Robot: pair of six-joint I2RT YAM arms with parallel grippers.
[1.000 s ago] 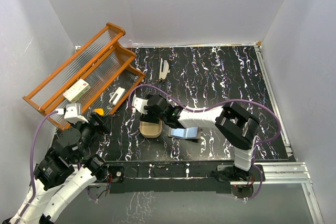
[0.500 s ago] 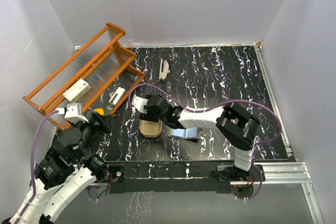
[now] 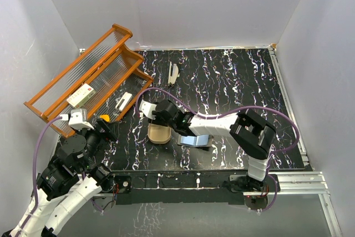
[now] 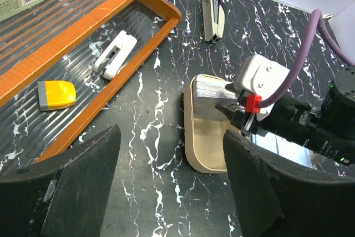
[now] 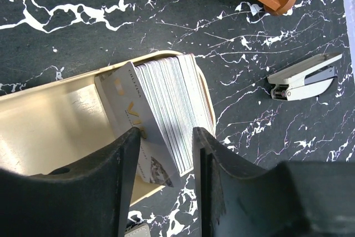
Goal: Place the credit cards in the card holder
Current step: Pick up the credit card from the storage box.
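Spotted the credit cards (image 5: 166,98) packed on edge as one leaning stack at the end of the tan tray (image 5: 55,131), out on the black marbled table (image 3: 238,81). Caught the right tool (image 5: 165,134) down over that stack, a finger on either side, jaws only partly apart with the cards wedged between. Honestly couldn't tell real squeezing from plain straddling, not from the wrist view anyway.

Found the card holder (image 3: 195,140) lying open on the table just beside the tray, on the right arm's side, shiny bluish sleeves facing up, partly tucked under that arm. Looked near the cards but not touching them.

Saw the left tool (image 4: 171,134) spread wide and holding nothing, hanging above the table off to the left of the tray, close to the near corner of the orange rack (image 3: 83,81). Well apart from the cards.

Also clocked a stapler (image 3: 173,74) lying farther back on the table, past the tray. Up in the rack: a white box with red marks (image 3: 81,95), a small white gadget (image 4: 115,54) and a yellow-and-grey bit (image 4: 55,94).
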